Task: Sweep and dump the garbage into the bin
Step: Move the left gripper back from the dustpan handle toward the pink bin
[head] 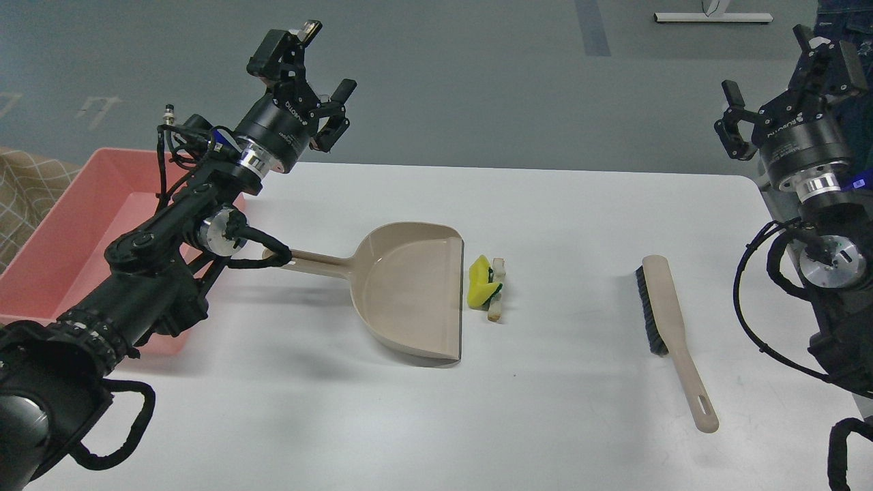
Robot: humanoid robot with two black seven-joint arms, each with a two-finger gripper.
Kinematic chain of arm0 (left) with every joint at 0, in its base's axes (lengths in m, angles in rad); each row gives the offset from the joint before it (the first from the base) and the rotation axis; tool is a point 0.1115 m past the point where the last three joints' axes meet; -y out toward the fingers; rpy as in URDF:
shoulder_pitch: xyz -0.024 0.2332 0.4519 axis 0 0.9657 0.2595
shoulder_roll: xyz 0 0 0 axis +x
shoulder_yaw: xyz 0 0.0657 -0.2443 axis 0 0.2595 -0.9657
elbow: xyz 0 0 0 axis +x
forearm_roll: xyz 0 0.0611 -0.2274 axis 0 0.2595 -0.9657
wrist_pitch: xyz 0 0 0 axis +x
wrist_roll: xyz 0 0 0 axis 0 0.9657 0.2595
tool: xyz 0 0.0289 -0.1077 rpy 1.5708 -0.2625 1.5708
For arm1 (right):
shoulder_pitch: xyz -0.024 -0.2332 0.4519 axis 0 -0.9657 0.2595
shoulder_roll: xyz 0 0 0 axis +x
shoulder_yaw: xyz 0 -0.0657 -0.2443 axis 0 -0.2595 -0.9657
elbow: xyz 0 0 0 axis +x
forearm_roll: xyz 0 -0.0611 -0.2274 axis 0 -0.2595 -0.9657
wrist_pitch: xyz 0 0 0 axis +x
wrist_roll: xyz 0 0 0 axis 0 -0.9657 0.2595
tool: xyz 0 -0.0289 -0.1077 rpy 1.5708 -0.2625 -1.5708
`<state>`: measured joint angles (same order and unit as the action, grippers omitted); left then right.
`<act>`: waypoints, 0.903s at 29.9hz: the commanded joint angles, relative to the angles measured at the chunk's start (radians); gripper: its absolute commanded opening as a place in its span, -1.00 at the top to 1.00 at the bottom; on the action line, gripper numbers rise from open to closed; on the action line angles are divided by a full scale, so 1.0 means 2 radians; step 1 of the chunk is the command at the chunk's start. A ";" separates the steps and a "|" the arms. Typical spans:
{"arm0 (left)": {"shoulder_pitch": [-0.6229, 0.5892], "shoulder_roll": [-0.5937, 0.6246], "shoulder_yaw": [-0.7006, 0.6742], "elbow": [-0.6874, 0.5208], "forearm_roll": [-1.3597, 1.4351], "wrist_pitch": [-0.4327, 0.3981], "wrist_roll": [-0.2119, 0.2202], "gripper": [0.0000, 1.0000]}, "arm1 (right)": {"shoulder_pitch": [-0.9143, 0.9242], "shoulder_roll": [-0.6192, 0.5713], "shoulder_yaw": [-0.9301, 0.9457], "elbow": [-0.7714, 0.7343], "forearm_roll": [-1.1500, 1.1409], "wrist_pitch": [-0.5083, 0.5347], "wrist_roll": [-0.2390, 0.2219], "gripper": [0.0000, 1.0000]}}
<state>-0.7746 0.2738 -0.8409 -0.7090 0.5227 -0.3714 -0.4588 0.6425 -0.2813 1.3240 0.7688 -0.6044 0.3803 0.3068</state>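
The garbage lies mid-table: a bright yellow soft piece (481, 279) and a pale bread-like wedge (496, 288) touching it, just right of the mouth of the beige dustpan (408, 294). The dustpan's handle (315, 260) points left. A beige hand brush (665, 319) with black bristles lies to the right. The salmon-pink bin (68, 232) stands at the table's left edge, partly hidden by my left arm. My left gripper (315, 68) is open and empty, raised above the table's far left. My right gripper (784, 82) is open and empty, raised at the far right.
The white table (545, 423) has a rounded far right corner. Grey floor lies beyond its far edge. A patterned cloth (27, 191) shows at the left behind the bin.
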 commanded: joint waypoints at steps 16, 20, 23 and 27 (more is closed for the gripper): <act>0.002 0.000 0.000 -0.027 0.001 0.027 0.004 -0.97 | -0.001 0.001 0.000 0.001 0.000 0.000 0.000 -1.00; 0.002 0.004 0.001 -0.033 0.001 0.031 0.003 -0.97 | 0.000 0.001 -0.017 0.004 0.000 -0.001 0.000 -1.00; 0.002 0.007 0.001 -0.035 0.001 0.032 0.003 -0.97 | 0.000 0.001 -0.019 0.010 0.000 -0.003 0.000 -1.00; 0.002 0.022 0.001 -0.063 0.001 0.041 0.004 -0.97 | 0.000 0.001 -0.019 0.012 0.000 -0.003 0.000 -1.00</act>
<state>-0.7701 0.2982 -0.8392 -0.8009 0.5247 -0.2999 -0.4521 0.6425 -0.2792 1.2859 0.7912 -0.6044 0.3747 0.3068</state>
